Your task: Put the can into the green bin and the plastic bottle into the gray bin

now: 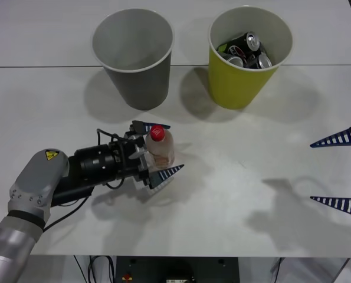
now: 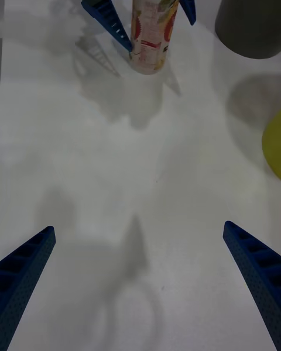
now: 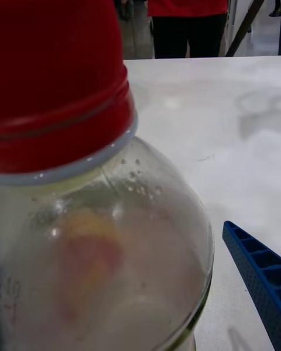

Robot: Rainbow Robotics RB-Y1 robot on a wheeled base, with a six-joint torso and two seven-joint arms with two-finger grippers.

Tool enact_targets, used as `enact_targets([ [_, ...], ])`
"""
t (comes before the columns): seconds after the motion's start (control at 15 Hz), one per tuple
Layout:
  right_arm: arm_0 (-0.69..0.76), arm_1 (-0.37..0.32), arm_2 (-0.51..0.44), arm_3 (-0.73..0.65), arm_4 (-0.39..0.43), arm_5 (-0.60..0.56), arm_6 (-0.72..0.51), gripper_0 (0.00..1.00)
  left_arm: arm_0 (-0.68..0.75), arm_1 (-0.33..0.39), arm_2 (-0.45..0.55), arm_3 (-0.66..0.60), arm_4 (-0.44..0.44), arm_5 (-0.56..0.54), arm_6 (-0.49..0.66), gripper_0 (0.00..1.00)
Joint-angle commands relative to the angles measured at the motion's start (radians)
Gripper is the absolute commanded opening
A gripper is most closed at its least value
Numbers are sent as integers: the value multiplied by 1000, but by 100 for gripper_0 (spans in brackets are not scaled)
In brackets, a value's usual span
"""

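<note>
The plastic bottle [image 1: 160,147] stands upright on the white table, clear with a red cap [image 3: 58,70] and a pale label with red-orange marks [image 2: 153,29]. My left gripper [image 1: 159,151] is open around it, one blue finger [image 1: 151,125] on the far side and one on the near side, with a small gap showing beside a finger [image 3: 254,269]. The gray bin [image 1: 137,82] stands behind the bottle. To its right is the green bin [image 1: 237,85], with several cans [image 1: 249,50] inside. My right gripper [image 1: 340,171] hovers open at the table's right edge, holding nothing.
A seam in the table [image 1: 39,66] runs behind the bins. Bare tabletop [image 1: 240,177] lies between the bottle and my right gripper. A person stands beyond the far table edge in the left wrist view.
</note>
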Motion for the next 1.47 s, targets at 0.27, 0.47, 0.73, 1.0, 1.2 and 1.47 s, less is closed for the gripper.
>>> enact_targets([
  [0.27,0,0,0,0,0,0,0,100,-14,-12,-23,0,-23,24,6,100],
  [0.47,0,0,0,0,0,0,0,100,-14,-12,-34,0,-23,23,20,3],
  [0.73,0,0,0,0,0,0,0,100,-12,-10,-37,0,-24,21,57,0],
  [1.0,0,0,0,0,0,0,0,100,-12,1,-37,0,-18,12,78,0],
  [1.2,0,0,0,0,0,0,0,100,-12,50,-39,-36,3,-3,132,0],
  [1.47,0,0,0,0,0,0,0,100,-12,140,-36,-138,-47,-29,313,0],
])
